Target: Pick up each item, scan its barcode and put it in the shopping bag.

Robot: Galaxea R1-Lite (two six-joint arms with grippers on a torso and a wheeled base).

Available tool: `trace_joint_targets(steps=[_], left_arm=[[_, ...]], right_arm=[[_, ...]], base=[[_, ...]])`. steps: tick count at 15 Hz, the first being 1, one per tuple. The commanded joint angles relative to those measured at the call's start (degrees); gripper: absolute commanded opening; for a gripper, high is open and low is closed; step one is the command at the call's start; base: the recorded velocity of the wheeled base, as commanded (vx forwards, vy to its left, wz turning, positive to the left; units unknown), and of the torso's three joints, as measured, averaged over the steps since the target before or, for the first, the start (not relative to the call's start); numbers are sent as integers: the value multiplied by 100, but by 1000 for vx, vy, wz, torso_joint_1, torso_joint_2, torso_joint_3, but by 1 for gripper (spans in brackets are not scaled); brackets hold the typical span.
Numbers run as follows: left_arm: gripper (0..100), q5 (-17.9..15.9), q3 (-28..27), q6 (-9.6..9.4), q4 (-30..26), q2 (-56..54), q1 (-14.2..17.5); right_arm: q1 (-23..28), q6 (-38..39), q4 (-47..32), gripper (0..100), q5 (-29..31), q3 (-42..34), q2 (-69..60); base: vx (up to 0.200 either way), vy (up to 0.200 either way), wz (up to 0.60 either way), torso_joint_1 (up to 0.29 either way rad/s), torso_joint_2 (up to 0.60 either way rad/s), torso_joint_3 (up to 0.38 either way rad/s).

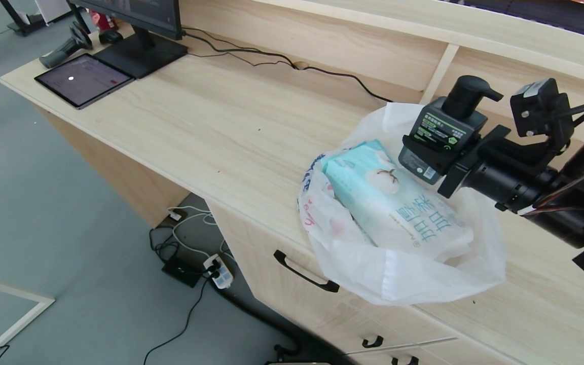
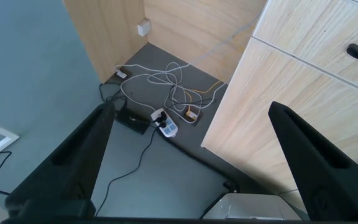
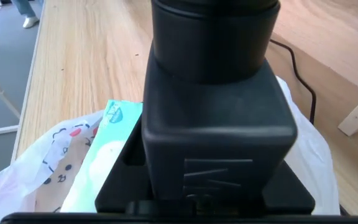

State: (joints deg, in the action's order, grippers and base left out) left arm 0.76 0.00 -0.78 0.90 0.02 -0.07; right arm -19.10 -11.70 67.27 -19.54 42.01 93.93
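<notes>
Black square pump bottle (image 1: 444, 134) was held clamped by right gripper (image 1: 436, 158), pump uppermost, upper right of frame, just above white plastic shopping bag (image 1: 398, 281); left gripper (image 2: 190, 118) was spread empty, well apart.

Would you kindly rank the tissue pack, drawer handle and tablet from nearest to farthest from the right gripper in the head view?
1. tissue pack, in the bag by the right gripper holding the pump bottle.
2. drawer handle, counter front.
3. tablet, far left end.
</notes>
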Motion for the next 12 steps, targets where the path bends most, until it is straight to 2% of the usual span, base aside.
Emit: trace_joint_targets(steps=[1,12], left_arm=[[100,4,0,-1,-2,-2,-1],[100,4,0,-1,15,-2,-1]], right_arm=[[21,1,120,0,3,9,231],[434,-210,366,0,-6,27,433]], base=[[0,0,0,0,0,0],[0,0,0,0,0,0]])
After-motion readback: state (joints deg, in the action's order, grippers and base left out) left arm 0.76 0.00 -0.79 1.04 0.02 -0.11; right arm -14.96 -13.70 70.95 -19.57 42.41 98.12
